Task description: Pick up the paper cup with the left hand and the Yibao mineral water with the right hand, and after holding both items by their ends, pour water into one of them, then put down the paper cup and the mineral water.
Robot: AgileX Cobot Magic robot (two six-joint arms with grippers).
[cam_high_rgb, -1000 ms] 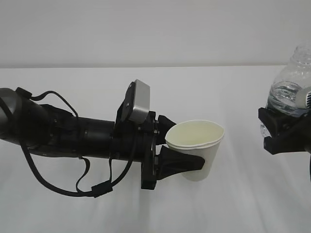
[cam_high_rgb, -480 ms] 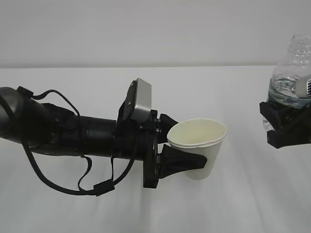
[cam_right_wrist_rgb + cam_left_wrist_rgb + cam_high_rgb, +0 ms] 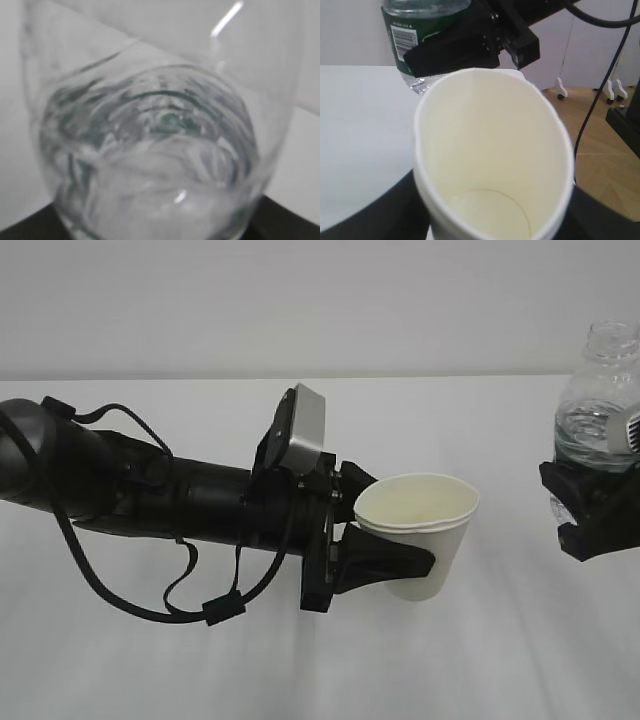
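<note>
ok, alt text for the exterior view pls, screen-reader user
A black left gripper on a thick cabled arm holds a white paper cup upright above a white table. At the right edge the right gripper holds an uncapped clear water bottle upright, apart from the cup.

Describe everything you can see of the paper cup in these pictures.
The paper cup is small, white and tapered, with a rolled rim and a pale cream inside. It looks empty: the left wrist view shows a bare, dry bottom. It stands roughly upright, lifted off the white table, its rim squeezed slightly oval. The left pincer clamps its side wall, one black finger across the front. The water bottle is apart, to its right.
</note>
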